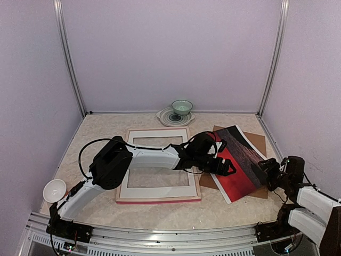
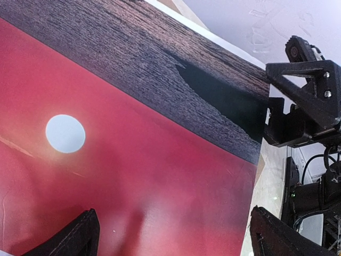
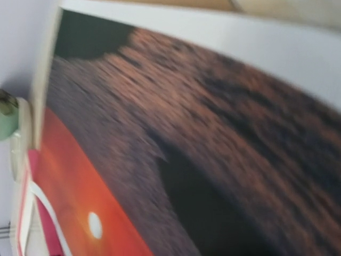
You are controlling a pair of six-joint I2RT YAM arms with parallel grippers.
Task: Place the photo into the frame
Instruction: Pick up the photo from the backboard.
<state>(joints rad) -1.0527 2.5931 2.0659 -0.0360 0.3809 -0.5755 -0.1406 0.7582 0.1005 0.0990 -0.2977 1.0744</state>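
At the far left of the counter (image 1: 96, 133) a small white dish (image 1: 54, 190) lay beside the left arm. Next to it the frame (image 1: 160, 200) lay flat, showing its pink-red rail along the near side, and a white mat (image 1: 123, 181) lay on top of it. Behind the frame, near the back wall, a green bowl (image 1: 181, 107) stood on a round plate (image 1: 162, 116).

The left arm reached across the frame to the right. The left gripper (image 1: 225, 157) hung over the red part of the photo (image 1: 246, 154), with its jaws spread wide and grasping nothing.

The photo lay to the right of the frame, turned at an angle, on a brown backing (image 1: 258, 141); it was not in the frame.

The right gripper (image 1: 268, 173) was at the right edge of the photo, by the dark sea. Whether its jaws clenched that edge could not be told.
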